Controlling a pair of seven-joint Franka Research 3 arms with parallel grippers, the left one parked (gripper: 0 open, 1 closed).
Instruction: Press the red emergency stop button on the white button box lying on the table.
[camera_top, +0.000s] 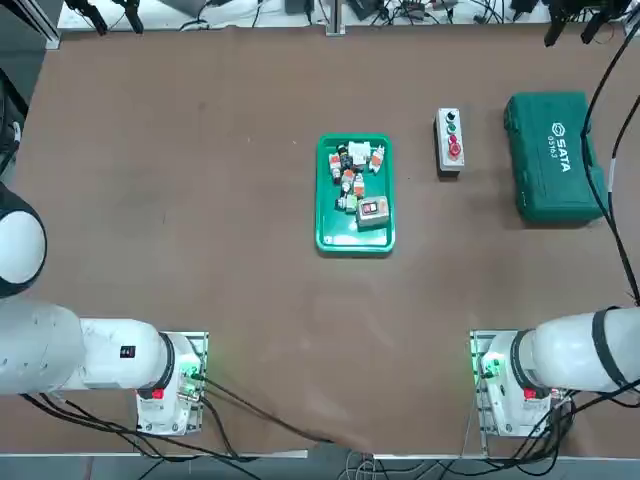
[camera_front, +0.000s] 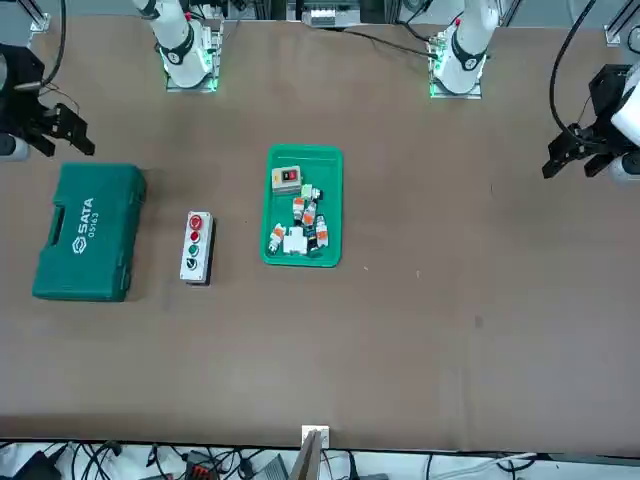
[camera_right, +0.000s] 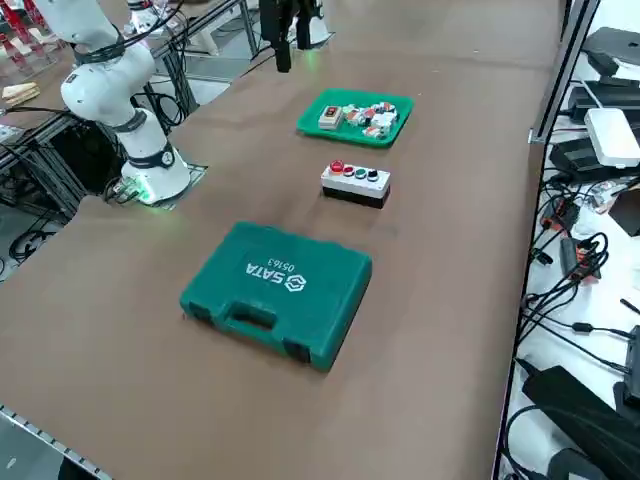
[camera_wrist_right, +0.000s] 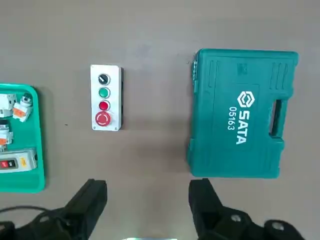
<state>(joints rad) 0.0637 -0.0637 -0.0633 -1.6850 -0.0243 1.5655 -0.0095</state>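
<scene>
The round red emergency stop button (camera_wrist_right: 103, 118) sits unpressed, I judge, on the oblong white-grey metal button box (camera_wrist_right: 95, 95), between green tray and green toolcase. The black right pincer (camera_wrist_right: 148, 192) is wide apart, holding nothing; approach and pressing remain.

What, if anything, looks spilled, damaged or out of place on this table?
Nothing stands out. The white button box rests flat, its buttons facing up, beside the closed green toolcase. The jumbled small parts all lie inside the green tray.
</scene>
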